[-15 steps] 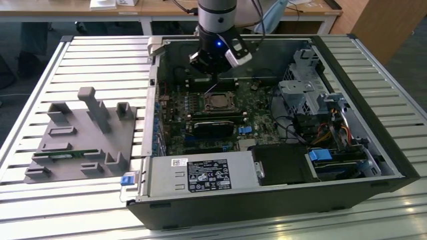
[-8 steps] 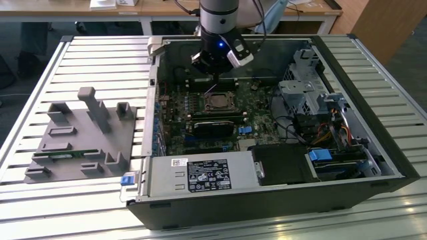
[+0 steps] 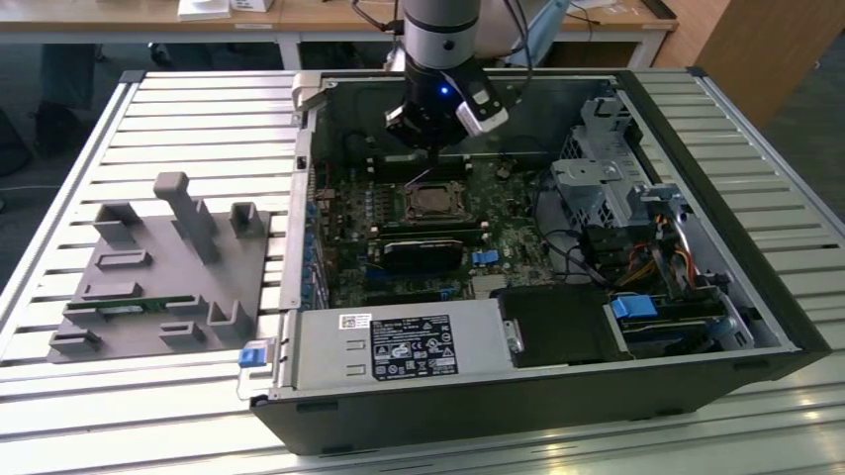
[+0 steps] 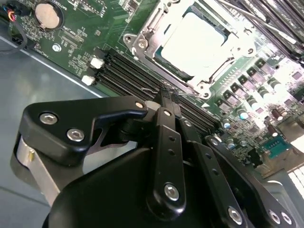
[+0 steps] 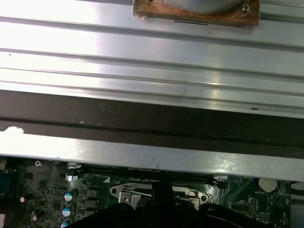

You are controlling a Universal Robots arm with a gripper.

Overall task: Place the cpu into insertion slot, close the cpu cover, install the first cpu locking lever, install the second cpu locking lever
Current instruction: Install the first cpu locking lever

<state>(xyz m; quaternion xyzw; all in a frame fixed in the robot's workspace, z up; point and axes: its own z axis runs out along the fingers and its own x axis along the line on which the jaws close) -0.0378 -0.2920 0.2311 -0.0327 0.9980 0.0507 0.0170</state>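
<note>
The cpu [image 4: 192,40] shows its silvery top inside the insertion slot [image 3: 433,203] on the green motherboard. The cpu cover [image 4: 142,45], a thin metal frame, lies flat around the chip. My gripper [image 4: 167,95] hangs just behind the socket, its black fingers pressed together, with the tips close to a thin metal lever rod [image 4: 183,90] along the socket's edge. Whether the tips touch that rod I cannot tell. In the exterior view the gripper [image 3: 429,156] stands over the far side of the socket. The first wrist view has the gripper [image 5: 161,192] in front of the socket frame [image 5: 123,191].
The open computer case [image 3: 739,247] lies on a slatted metal table [image 3: 79,416]. Black memory slots [image 4: 128,76] run beside the socket. A long black module [image 3: 422,249], a power supply [image 3: 396,346] and a drive cage [image 3: 608,188] surround it. A grey fixture block [image 3: 158,267] sits at the exterior view's left.
</note>
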